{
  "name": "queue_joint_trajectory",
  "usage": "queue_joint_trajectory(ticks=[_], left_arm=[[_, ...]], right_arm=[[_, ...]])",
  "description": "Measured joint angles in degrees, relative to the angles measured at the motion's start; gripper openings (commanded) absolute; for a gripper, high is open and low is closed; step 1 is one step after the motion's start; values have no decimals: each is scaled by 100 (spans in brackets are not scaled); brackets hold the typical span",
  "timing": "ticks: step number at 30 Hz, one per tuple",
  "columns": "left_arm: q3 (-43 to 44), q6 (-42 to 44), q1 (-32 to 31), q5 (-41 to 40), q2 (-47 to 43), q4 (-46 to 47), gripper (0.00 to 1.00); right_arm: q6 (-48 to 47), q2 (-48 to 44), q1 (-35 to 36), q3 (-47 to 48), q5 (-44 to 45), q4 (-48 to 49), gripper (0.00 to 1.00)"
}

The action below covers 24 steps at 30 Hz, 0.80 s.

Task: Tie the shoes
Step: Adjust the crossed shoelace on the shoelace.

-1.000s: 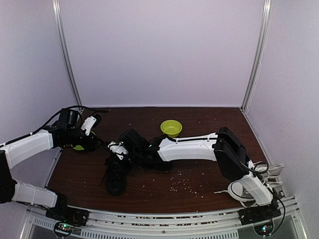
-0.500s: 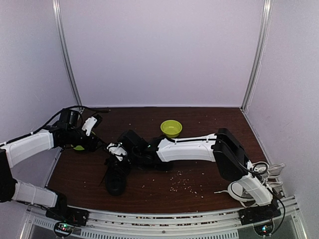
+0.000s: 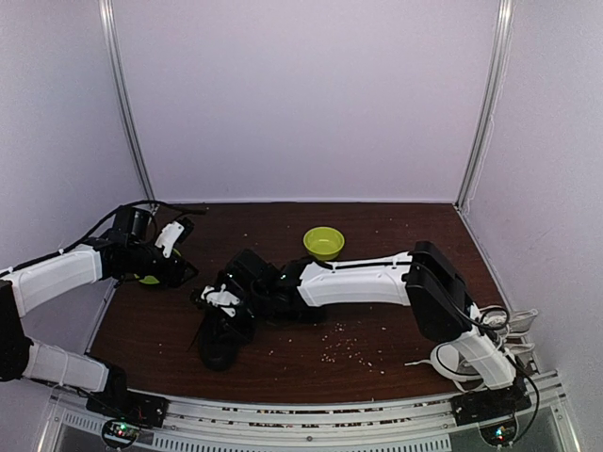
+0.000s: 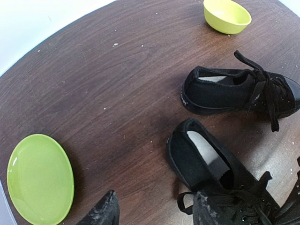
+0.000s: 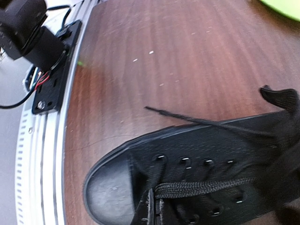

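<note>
A robot lab cell: plain pale walls and 2 metal posts box in a dark wood table; arms bolt to a rail at the bottom edge.

Dark table: shoes, bowl, plate (crumbs too)

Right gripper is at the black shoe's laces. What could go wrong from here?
1. The right gripper is shut over the near shoe, but whether it has a lace is unclear, so it may come away with nothing.
2. Nothing pins that shoe. The left gripper is open and off it, so a pull could drag the shoe.
3. The green plate lies beside the left gripper and could get knocked.
</note>
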Motion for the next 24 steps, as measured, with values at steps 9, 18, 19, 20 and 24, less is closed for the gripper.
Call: queue_joint_trajectory(ticks=[9,18,19,20,24], left_arm=[[2,24,0,48,4,-9,44],[-109,350,-35,1086,-92,155,41],[-190,374,-76,1132,-181,225,42],[-289,396,-160,1128,-291,315,43],[-737,444,-839,822,-876,704,51]], right_arm=[[-313,0,37,199,-118,-415,18],[-382,-503,-94,-404,-693,-444,34],[-308,-684,-162,-627,-778,-356,35],[-229,-920,-284,-885,-883,-192,36],[96,-1322,-835,-1145,-1056,531,37]])
